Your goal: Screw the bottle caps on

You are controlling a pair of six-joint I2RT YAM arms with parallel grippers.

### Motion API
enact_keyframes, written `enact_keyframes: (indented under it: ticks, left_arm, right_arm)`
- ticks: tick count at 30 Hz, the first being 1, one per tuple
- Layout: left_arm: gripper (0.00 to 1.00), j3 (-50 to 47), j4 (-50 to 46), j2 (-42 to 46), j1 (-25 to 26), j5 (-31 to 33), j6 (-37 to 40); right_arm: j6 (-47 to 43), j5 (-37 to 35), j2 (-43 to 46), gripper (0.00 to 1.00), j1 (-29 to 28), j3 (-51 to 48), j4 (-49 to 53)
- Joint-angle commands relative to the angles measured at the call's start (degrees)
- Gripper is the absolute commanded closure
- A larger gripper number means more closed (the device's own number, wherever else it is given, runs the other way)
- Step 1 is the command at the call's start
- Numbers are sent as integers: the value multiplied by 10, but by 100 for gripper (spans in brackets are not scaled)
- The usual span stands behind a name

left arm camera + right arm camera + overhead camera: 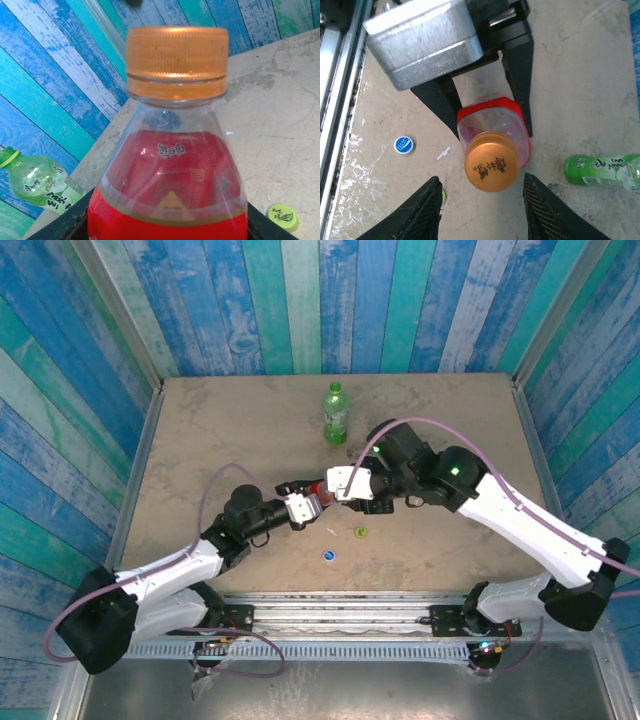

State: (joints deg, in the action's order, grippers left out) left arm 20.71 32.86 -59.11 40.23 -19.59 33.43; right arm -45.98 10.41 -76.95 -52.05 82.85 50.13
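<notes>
1. Frankly, you could hardly see the red bottle [318,494] from above. It was a sliver of red wedged between your left gripper [300,505] and your right gripper [338,483].
2. In the left wrist view the bottle's lower body was cut off by the bottom edge. That gripper's own fingers showed as dark corners on either side of it.
3. Your left gripper was clamped on the red bottle's body, one black finger on each side. The neck pointed out past the fingertips.
4. The orange cap [491,167] sat on that neck. You could not tell whether it was threaded down tight.
5. Your right gripper stood with its jaws apart, one finger on each side of the cap. There was a clear gap on one side, and the other finger was close beside the cap. I saw no contact.
6. The green bottle [335,412] stood upright beyond the right gripper, well apart from it. In the right wrist view its far end ran off the frame.
7. The blue cap [328,556] and the yellow-green cap [360,532] lay loose on the table [200,440]. They were near each other, on the base side of both grippers. In the right wrist view, one of that gripper's fingers hid most of the yellow-green cap.
8. A small white scrap [444,152] lay between the blue cap and the held bottle. It was too small to identify.
</notes>
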Motion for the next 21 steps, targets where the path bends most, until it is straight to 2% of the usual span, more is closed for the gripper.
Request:
enact_keyframes:
  ticks: [1, 11, 14, 17, 21]
  left_arm:
    - [48, -4, -5, 17, -1, 14, 1]
    - [48, -7, 0, 11, -1, 29, 4]
    - [48, -7, 0, 8, -1, 33, 5]
    - [48, -6, 0, 6, 0, 33, 4]
    - [48, -5, 6, 2, -1, 41, 5]
  right_arm:
    - [-22, 4, -26, 55, -1, 28, 27]
    - [-9, 24, -54, 64, -1, 43, 30]
    - [-4, 25, -55, 70, -1, 38, 30]
    - [10, 26, -56, 82, 0, 33, 30]
    - [76, 23, -56, 89, 2, 28, 25]
